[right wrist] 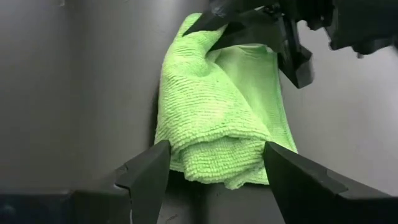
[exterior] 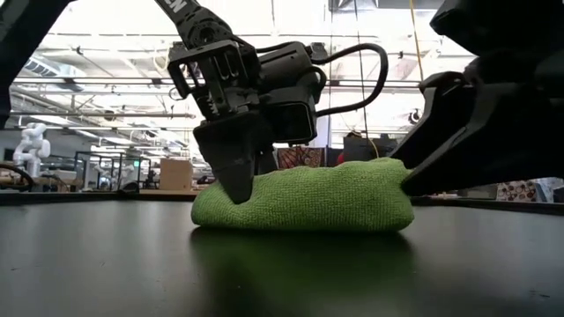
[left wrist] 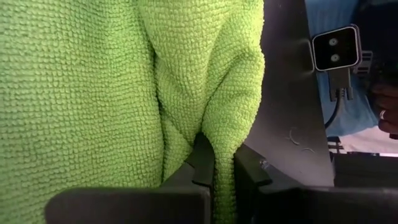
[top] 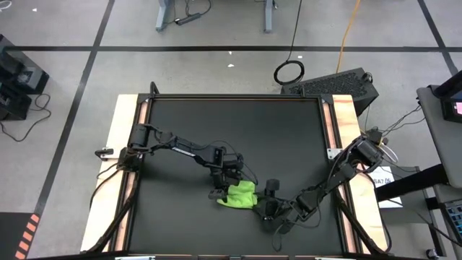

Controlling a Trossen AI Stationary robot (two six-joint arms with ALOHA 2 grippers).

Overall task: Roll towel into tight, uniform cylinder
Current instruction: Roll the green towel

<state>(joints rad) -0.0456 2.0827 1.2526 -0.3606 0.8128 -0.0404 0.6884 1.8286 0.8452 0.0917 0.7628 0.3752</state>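
You can see the towel [top: 240, 195] lying bunched on the black mat [top: 188, 130] between both arms. The left gripper [left wrist: 214, 171] pinches its edge, and the right gripper [right wrist: 214, 165] is spread wide beside it

Black mat [top: 216, 123] on wooden table [top: 124, 119]; keyboard [top: 336, 85], coiled cable [top: 289, 71] beyond.

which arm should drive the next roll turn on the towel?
Left, probably. The left gripper is shut on a fold of the towel, so it can likely turn it over. The right gripper is open, fingers straddling the rolled end without gripping; better as a brace.
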